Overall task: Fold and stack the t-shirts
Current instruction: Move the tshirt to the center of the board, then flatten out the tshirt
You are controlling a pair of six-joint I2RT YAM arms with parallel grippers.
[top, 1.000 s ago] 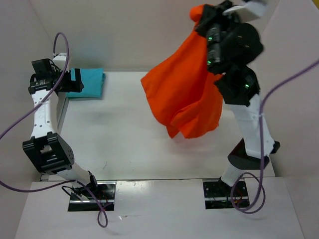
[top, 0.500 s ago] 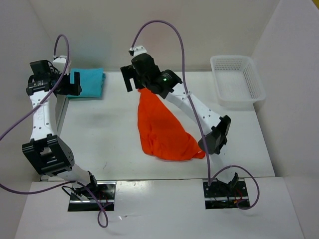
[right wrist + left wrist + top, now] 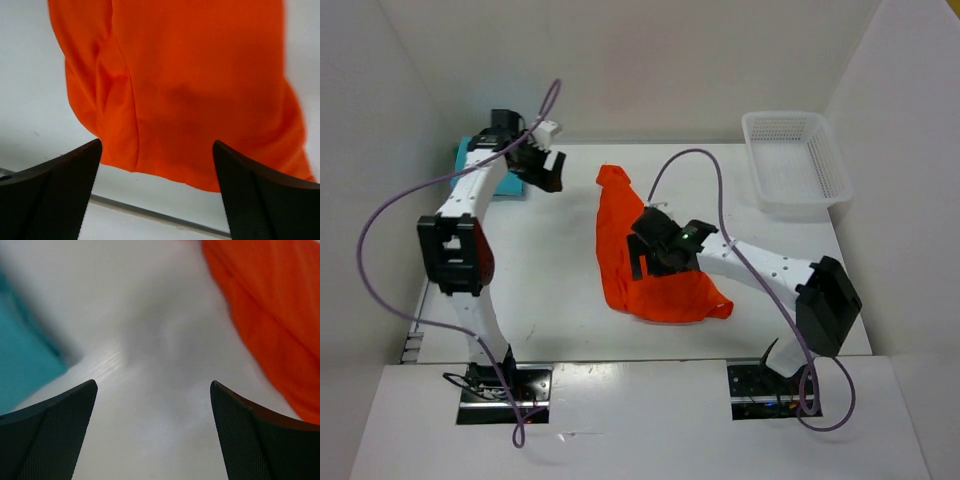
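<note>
Now | orange-red t-shirt (image 3: 616,232) softly rumpled | left end effector (image 3: 152,385) wide | right end effector (image 3: 157,143) seemingly wide

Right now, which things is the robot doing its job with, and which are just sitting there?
Part of the job:
- orange-red t-shirt, lying crumpled in the middle of the table

Just lying about:
- turquoise-blue t-shirt, at the far left corner
- white mesh basket, at the far right, with nothing in it
</note>
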